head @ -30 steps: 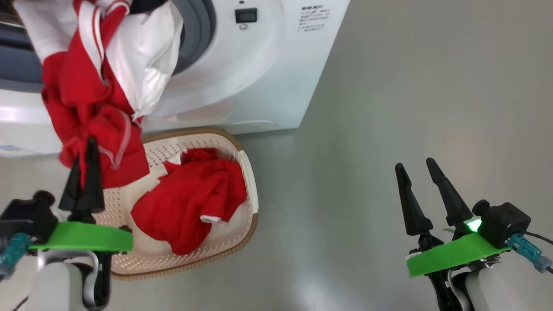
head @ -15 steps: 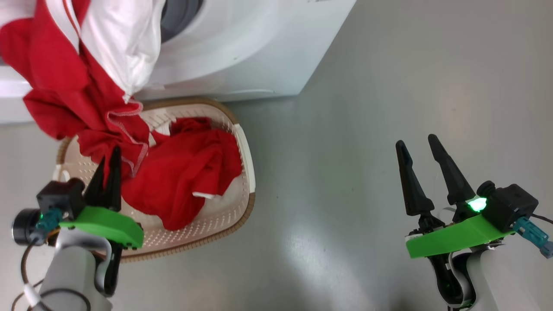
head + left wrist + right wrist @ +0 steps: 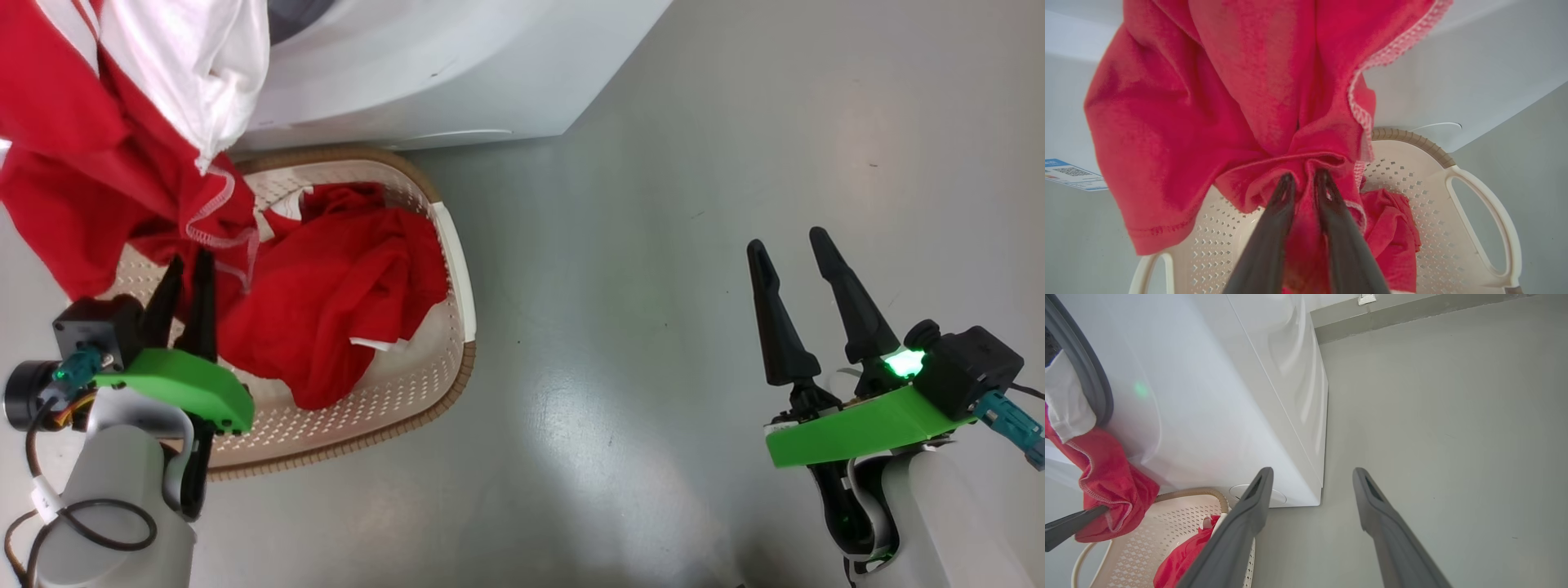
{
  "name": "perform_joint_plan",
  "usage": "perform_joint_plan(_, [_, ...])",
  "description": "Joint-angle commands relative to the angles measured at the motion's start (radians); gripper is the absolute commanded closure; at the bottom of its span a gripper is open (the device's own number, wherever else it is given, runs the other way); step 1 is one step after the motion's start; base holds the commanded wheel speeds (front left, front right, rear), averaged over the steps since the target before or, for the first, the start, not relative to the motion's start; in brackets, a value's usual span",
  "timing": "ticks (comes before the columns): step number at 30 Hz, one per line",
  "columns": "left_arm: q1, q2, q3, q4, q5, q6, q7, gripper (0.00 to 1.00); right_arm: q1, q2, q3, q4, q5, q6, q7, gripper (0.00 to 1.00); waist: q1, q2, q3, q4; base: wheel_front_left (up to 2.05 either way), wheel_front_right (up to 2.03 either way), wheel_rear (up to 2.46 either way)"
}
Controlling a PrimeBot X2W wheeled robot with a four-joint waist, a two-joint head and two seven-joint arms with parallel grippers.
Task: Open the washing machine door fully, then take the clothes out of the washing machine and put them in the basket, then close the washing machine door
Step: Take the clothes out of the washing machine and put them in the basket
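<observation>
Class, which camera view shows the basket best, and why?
The head view: the basket appears almost whole, rim and perforated walls, though clothes cover its middle. The left wrist view shows its far rim and both handles, one only partly; the right wrist view, a corner.

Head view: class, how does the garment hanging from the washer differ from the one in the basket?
The hanging garment drapes from the washer, its lower end in the left end effector; the basket garment lies crumpled in the basket. The hanging garment shows a large white panel; the basket garment is mostly red. Both are red with white trim.
</observation>
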Motion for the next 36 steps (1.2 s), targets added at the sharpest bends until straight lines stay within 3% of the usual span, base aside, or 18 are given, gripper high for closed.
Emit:
perform_joint_plan(1, [0.01, 0.035, 0.03, -0.01, 0.007, -0.005, -0.005, 0.56, 0.004, 0.0, 0.024, -0.022, -0.006, 0.007, -0.006, 0.0, 0.0, -0.0001, -0.002, 0.0, 0.0, 0.0, 0.0])
perform_joint_plan(4, [0.011, 0.032, 0.034, -0.007, 0.007, -0.005, -0.005, 0.5, 0.004, 0.0, 0.022, -0.02, -0.007, 0.007, -0.006, 0.0, 0.0, -0.0001, -0.007, 0.001, 0.0, 0.0, 0.0])
perform_joint_plan(5, [0.012, 0.031, 0.035, -0.005, 0.006, -0.005, -0.005, 0.34, 0.004, 0.0, 0.021, -0.019, -0.007, 0.007, -0.006, 0.0, 0.0, -0.0001, -0.009, 0.001, 0.0, 0.0, 0.0])
perform_joint_plan(6, [0.013, 0.03, 0.036, -0.003, 0.004, -0.005, -0.005, 0.25, 0.004, 0.0, 0.021, -0.019, -0.008, 0.007, -0.006, 0.0, 0.0, -0.0001, -0.012, 0.002, 0.0, 0.0, 0.0])
perform_joint_plan(11, [0.023, 0.023, 0.044, -0.01, -0.005, -0.005, -0.005, 0.0, 0.004, 0.0, 0.023, -0.014, -0.009, 0.007, -0.006, 0.0, 0.0, -0.0001, -0.028, 0.008, 0.0, 0.0, 0.0])
perform_joint_plan(36, [0.183, -0.042, 0.09, -0.309, -0.035, -0.005, -0.005, 0.0, 0.042, 0.0, 0.005, 0.01, -0.044, 0.007, -0.006, 0.0, 0.0, -0.0001, -0.161, 0.056, 0.0, 0.0, 0.0])
